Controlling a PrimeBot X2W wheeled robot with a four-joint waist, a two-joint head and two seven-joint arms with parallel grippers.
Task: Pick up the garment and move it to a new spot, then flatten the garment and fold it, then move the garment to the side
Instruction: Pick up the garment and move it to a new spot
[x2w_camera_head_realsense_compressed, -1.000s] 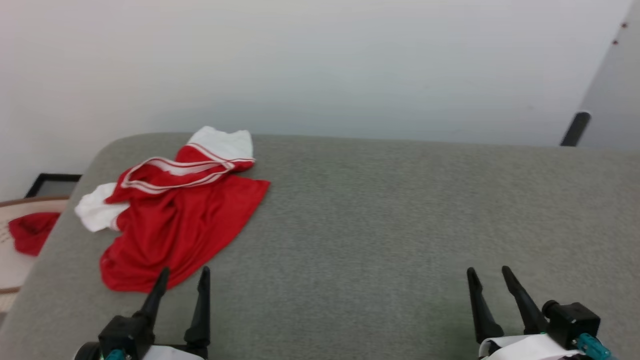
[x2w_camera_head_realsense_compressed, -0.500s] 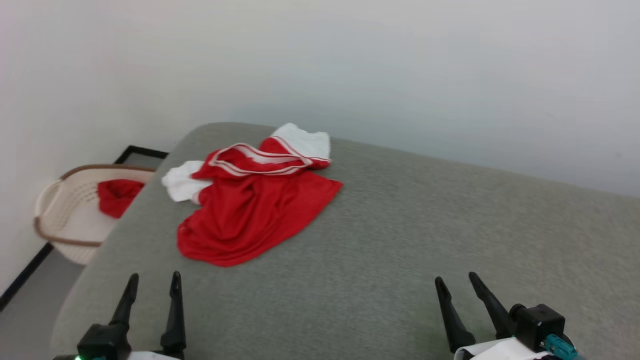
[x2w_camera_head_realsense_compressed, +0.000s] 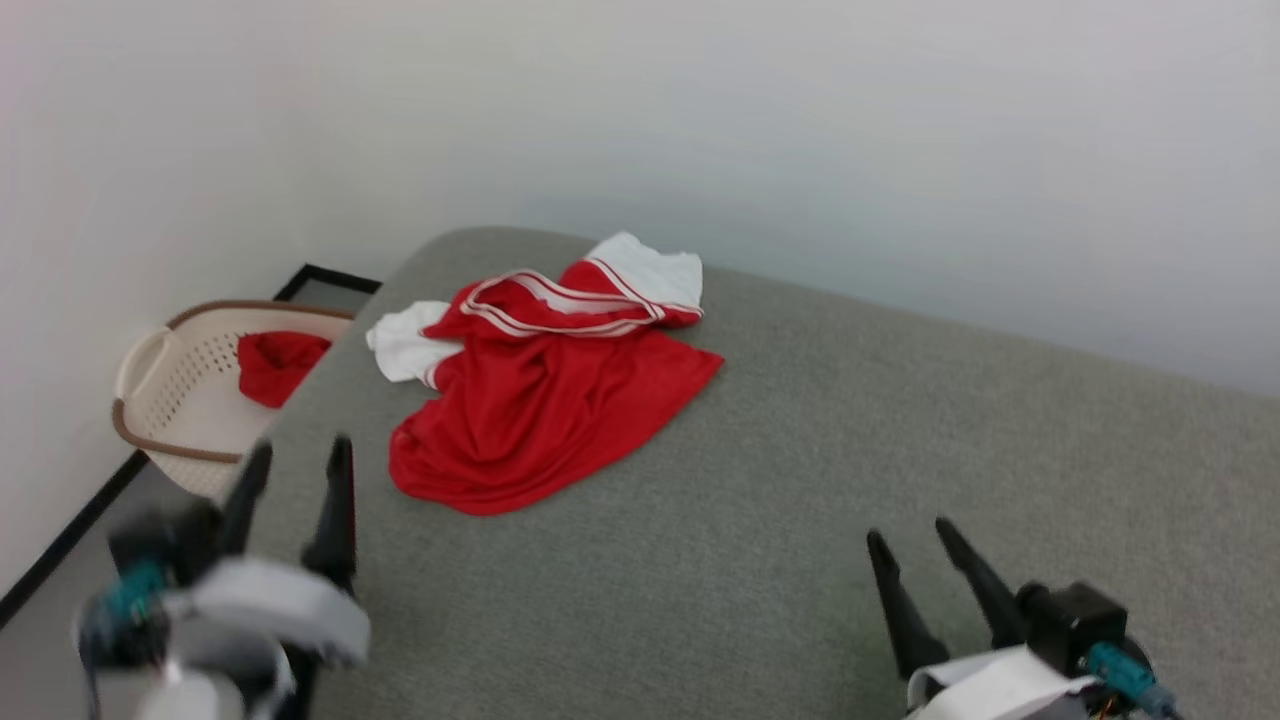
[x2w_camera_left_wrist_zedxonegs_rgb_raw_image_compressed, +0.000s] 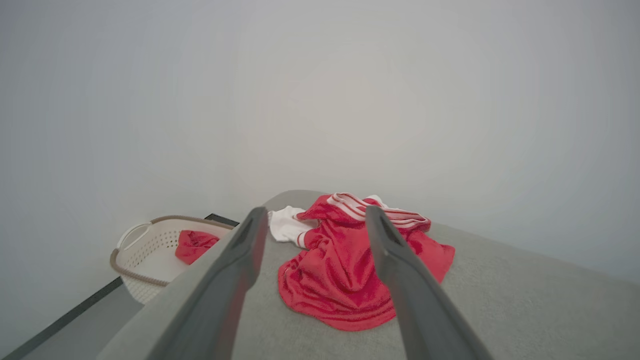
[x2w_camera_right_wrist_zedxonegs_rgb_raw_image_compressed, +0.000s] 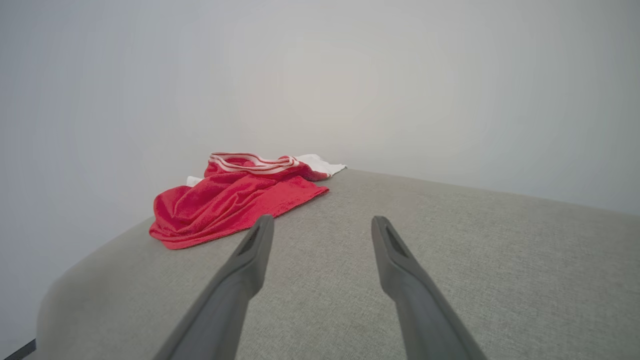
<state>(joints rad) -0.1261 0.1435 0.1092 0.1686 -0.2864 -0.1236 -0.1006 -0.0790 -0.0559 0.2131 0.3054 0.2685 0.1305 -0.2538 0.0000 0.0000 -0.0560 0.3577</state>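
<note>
The garment (x2w_camera_head_realsense_compressed: 545, 395), a red jersey shirt with white sleeves and white-striped trim, lies crumpled near the far left corner of the grey padded surface (x2w_camera_head_realsense_compressed: 850, 450). It also shows ahead in the left wrist view (x2w_camera_left_wrist_zedxonegs_rgb_raw_image_compressed: 335, 270) and to the left in the right wrist view (x2w_camera_right_wrist_zedxonegs_rgb_raw_image_compressed: 230, 200). My left gripper (x2w_camera_head_realsense_compressed: 297, 455) is open and blurred, raised at the surface's left edge, short of the garment's near hem. Over the near right of the surface, well away from the garment, my right gripper (x2w_camera_head_realsense_compressed: 908, 535) is open and holds nothing.
A cream laundry basket (x2w_camera_head_realsense_compressed: 165, 385) with a brown rim stands on the floor left of the surface, a small red cloth (x2w_camera_head_realsense_compressed: 278, 362) inside it. A pale wall runs behind. A black baseboard line (x2w_camera_head_realsense_compressed: 60, 540) edges the floor at left.
The head camera has turned left, bringing the basket into view. My left arm has risen and moved forward toward the garment. The garment has not moved.
</note>
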